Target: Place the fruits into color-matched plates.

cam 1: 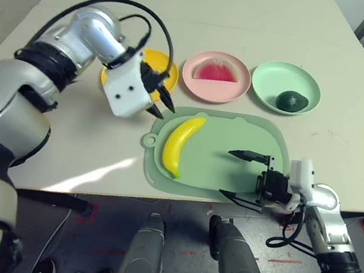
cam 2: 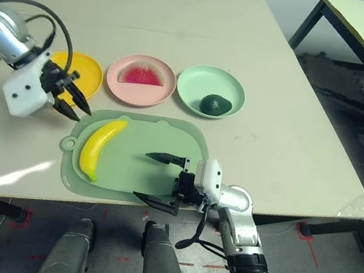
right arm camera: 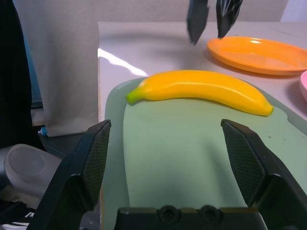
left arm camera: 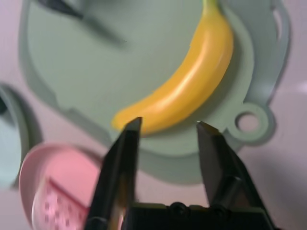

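Banana (cam 1: 180,145), lying on the green mat (cam 1: 223,184), awaiting the orange-yellow plate (cam 2: 87,78); left gripper (cam 1: 161,104), hovering near it with jaws parted, seemingly lining up a grasp; right gripper (cam 1: 235,174), spreading wide over the mat, holding nothing, presumably waiting clear.

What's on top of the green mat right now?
The banana lies toward the left end of the mat. The right hand hides part of the mat's right side; I can't see what's beneath it.
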{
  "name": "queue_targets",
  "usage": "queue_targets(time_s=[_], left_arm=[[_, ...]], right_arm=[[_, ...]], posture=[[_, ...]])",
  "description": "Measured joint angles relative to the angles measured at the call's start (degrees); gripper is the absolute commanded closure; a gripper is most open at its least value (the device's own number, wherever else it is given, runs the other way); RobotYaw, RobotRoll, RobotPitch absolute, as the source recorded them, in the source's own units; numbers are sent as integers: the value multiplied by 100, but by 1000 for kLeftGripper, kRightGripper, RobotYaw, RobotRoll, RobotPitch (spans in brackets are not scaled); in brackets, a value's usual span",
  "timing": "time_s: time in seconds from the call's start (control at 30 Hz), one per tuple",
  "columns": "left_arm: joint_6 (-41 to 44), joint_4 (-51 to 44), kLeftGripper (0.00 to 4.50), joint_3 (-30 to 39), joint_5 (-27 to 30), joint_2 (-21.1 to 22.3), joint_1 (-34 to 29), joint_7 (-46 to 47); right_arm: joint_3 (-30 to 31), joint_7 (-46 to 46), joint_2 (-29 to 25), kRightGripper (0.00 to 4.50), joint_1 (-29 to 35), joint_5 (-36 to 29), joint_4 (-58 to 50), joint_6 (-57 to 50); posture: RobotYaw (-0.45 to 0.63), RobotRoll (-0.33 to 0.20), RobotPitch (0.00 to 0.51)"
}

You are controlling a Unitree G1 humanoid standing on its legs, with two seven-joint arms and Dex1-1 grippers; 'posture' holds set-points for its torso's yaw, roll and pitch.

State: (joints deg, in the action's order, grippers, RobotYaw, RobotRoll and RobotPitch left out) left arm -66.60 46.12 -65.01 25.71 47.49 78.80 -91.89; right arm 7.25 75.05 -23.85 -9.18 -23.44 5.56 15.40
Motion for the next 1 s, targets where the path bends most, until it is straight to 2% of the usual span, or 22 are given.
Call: queue_targets(time_s=[0.13,0.63,0.73,0.93,0.97,1.0], left_arm=[[-352,15,21,-335,-80,-249,-1,0],[-860,574,21,-718,-463,-952,-69,-6],[-864,609,644,-736,-539,-986,-126,-9],[-843,605,2585,-967,-549,-907,-151,-20],[-824,612,2802,-971,-547,-877,-150,-20],[-797,632,2805,-972,-543,-836,-148,-21]], right_arm=[[10,-90,-2,0,42,33,-7,6],[11,-397,-19,0,200,82,-222,38],[11,-407,-48,0,200,82,-226,38],[17,-405,-96,0,199,81,-228,38],[18,-403,-99,0,199,80,-235,38],[20,-399,-100,0,200,80,-242,38]], posture=[[-195,0,197],[-235,0,197],[-235,0,197],[-228,0,197],[-227,0,196],[-227,0,196]])
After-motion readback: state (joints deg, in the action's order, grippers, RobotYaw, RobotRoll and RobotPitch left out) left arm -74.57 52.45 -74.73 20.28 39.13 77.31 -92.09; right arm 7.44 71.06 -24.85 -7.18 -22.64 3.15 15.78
